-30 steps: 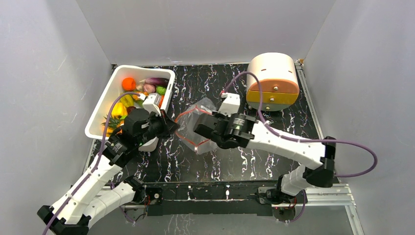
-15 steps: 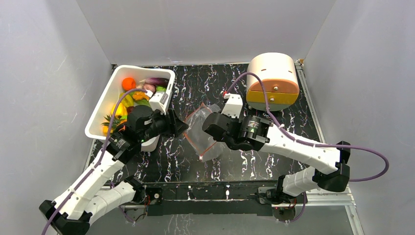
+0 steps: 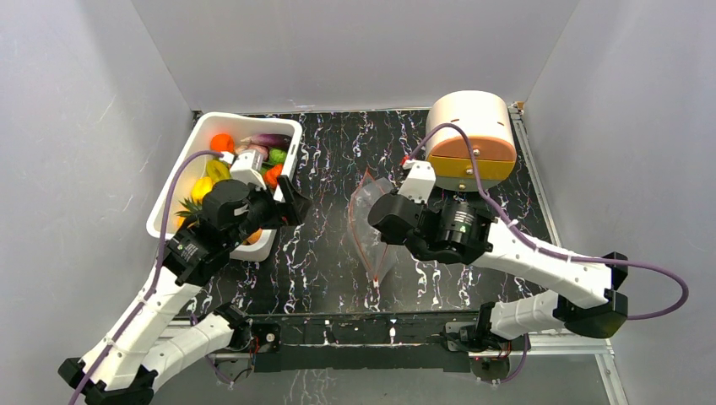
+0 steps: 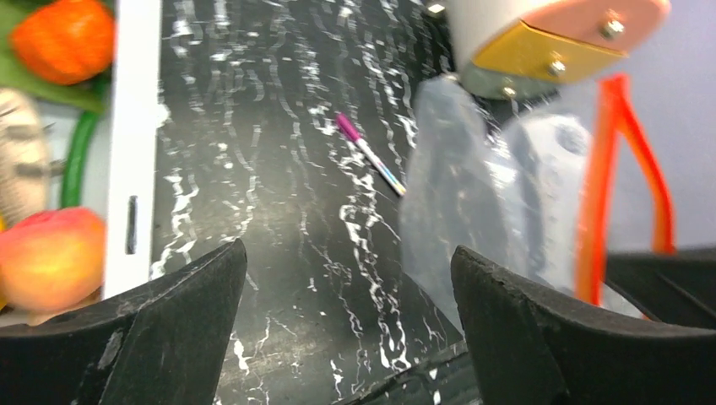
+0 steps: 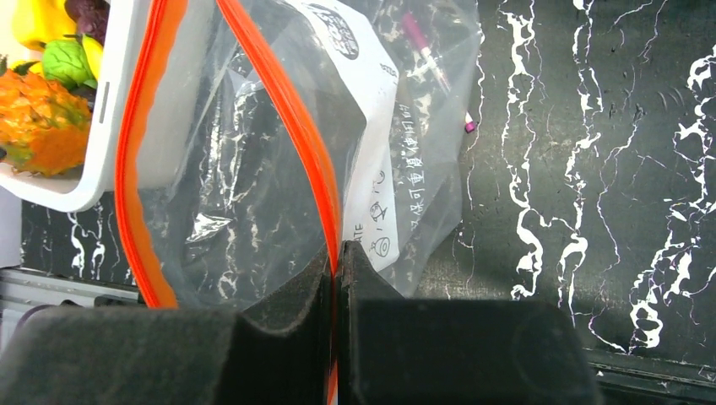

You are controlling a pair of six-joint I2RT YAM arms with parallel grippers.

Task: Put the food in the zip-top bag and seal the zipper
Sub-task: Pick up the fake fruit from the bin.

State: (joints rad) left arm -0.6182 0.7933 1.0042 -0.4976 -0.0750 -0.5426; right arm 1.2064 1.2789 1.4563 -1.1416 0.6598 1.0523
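The clear zip-top bag (image 3: 371, 202) hangs lifted off the table at the middle, its mouth gaping. My right gripper (image 3: 380, 224) is shut on one side of the orange-red zipper (image 5: 287, 118), pinched at the fingertips (image 5: 336, 261). The other zipper side loops to the left (image 5: 135, 169). My left gripper (image 3: 287, 202) stands open and empty beside the tub, apart from the bag (image 4: 507, 194); between its fingers (image 4: 348, 253) only table shows. The food (image 3: 245, 160) lies in the white tub: an orange (image 3: 222, 142), a peach (image 4: 51, 257) and other pieces.
The white tub (image 3: 181, 181) stands at the back left, its wall (image 4: 135, 126) close to my left fingers. A round pink and orange drawer box (image 3: 470, 135) sits at the back right. A thin purple pen (image 4: 370, 153) lies on the table behind the bag.
My left gripper has let go of the bag, opened wide and drawn back toward the tub. My right gripper has carried the bag slightly up and to the right; it hangs edge-on.
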